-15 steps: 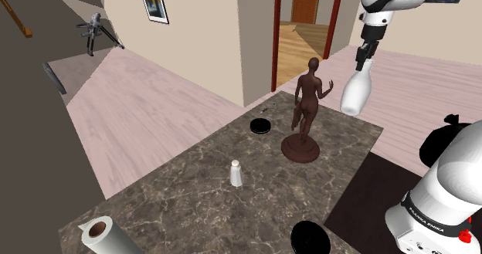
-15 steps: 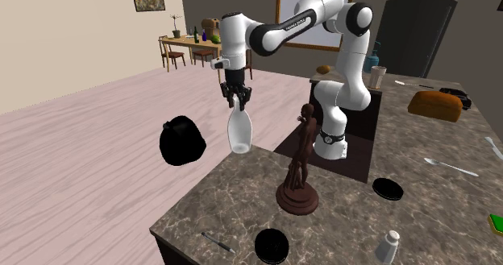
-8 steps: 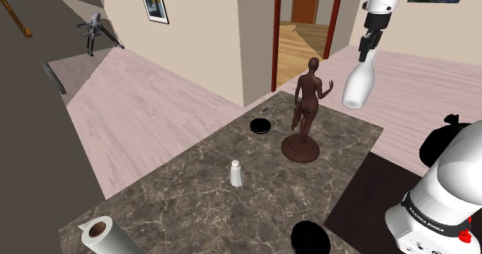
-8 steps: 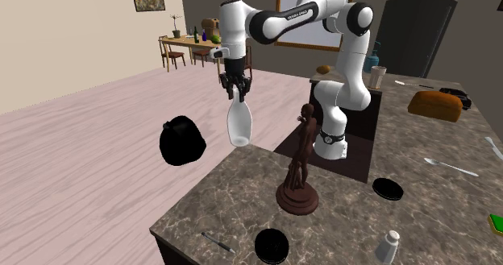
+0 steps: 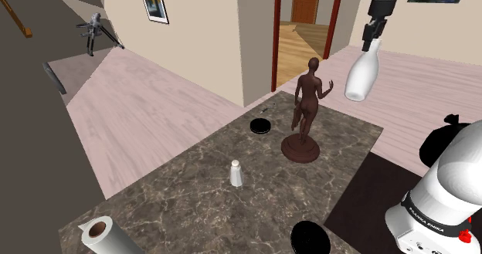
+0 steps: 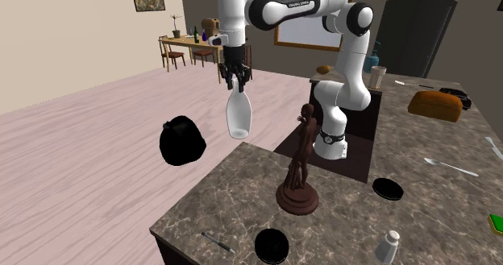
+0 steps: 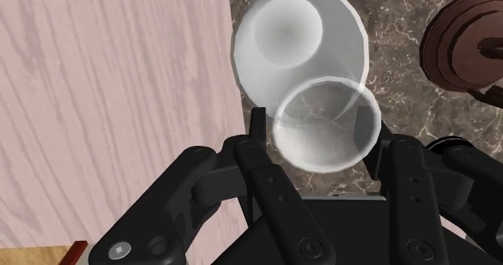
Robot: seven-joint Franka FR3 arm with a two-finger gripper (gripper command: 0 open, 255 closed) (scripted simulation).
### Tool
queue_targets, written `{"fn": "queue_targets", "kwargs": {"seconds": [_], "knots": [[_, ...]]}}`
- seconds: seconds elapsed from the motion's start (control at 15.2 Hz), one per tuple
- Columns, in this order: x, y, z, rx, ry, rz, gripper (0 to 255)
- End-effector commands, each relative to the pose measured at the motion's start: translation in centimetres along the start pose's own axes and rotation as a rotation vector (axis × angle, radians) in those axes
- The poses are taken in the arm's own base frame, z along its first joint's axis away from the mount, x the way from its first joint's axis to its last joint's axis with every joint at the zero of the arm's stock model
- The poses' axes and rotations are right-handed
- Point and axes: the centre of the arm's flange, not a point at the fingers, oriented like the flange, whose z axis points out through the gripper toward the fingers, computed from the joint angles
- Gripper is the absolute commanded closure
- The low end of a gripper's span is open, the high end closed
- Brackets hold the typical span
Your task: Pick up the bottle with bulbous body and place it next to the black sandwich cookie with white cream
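In the shoulder view, a paper towel roll stands at the near left corner of the dark marbled table. To its right stands a small white shaker. Farther right lies a far black disc, and a near black disc lies at the bottom edge; the pictures do not show which of the two is the cookie. The far one lies near the base of a brown figurine of a standing person. Right of the figurine, the white bottle with the bulbous body hangs in the air, neck up and clear of the table. The black gripper clamps its neck from above. The wrist view shows both fingers pressed against that neck, with the round body below them over the table's edge, where marble meets pale wood floor. At far right, the arm's white base carries a black band with white lettering that reads "FRANKA EMIKA".
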Motion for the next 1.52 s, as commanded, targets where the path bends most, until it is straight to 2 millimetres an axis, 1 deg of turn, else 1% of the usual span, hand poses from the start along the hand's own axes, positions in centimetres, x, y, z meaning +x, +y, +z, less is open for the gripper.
{"fn": "queue_targets", "kwargs": {"seconds": [0.0,1.45], "knots": [[-0.1,-0.1,-1.1,0.0,0.0,0.0,255],[-0.1,-0.4,-12.7,0.0,0.0,0.0,255]]}}
